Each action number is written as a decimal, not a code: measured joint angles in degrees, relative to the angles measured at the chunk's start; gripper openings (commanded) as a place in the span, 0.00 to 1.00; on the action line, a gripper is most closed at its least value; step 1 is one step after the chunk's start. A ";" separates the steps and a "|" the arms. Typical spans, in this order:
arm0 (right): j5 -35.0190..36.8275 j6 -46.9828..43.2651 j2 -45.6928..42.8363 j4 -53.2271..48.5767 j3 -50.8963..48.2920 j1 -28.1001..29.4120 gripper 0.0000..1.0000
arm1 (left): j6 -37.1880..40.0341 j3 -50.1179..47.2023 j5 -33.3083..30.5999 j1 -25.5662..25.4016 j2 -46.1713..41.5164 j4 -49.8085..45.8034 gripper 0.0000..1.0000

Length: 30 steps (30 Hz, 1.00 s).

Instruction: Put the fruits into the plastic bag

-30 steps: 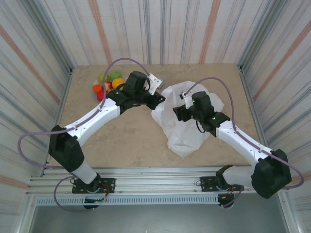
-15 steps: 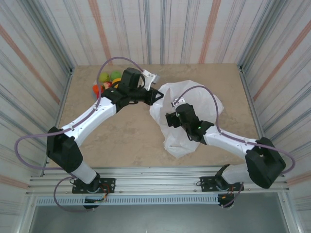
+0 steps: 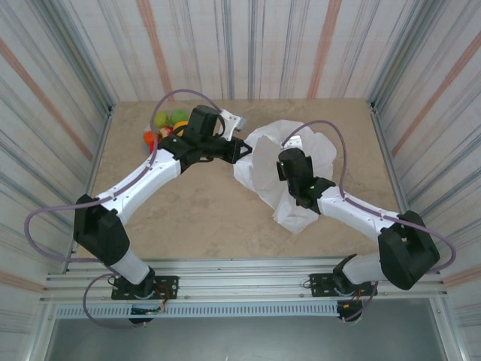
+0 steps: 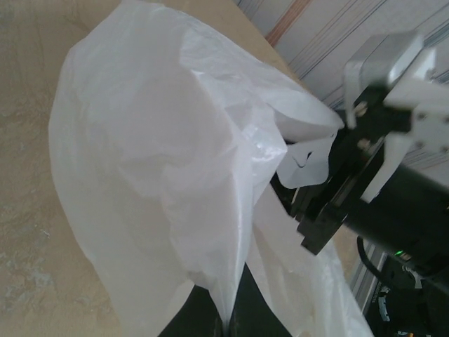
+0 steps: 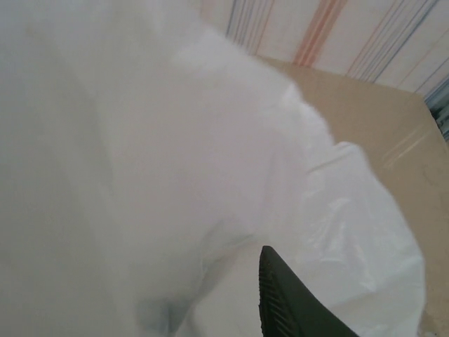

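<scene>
The two arms rise from the near edge of the table and lean inward, meeting over its middle. The plastic bag lies right of centre, a crumpled white heap with its lower end trailing toward the near side under the right arm. In the overhead view the right gripper sits on top of the bag, pressed in among the folds, with the white plastic bulging up around it. Its wrist camera looks across thin cloudy plastic, and one dark ribbed finger pokes up from the bottom edge. The other finger is out of sight, and this gripper stands partly open, but it cannot be told whether it has hold of anything. The left gripper reaches in from the left and touches the bag's left edge. Seen from its own wrist, the left gripper has its dark fingers closed together with a fold of the bag pinched between them. The plastic balloons upward from that pinch, and the right arm's black wrist stands just behind it. Farther back, in the far left corner of the table, the fruits sit in a small cluster of green, orange and red, well apart from the bag and partly hidden behind the left arm
</scene>
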 measured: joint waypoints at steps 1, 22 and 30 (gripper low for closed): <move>-0.42 -0.07 -0.20 -0.13 0.35 -0.61 0.34 | 0.00 0.00 0.13 0.00 0.11 -0.15 0.00; -21.62 -4.50 8.17 -15.04 18.23 -11.17 0.00 | 1.84 1.29 0.00 0.00 1.16 -3.56 0.00; -48.24 -0.68 3.54 -33.33 23.80 -23.96 0.00 | 8.57 3.21 -12.07 -0.61 1.16 -6.73 0.07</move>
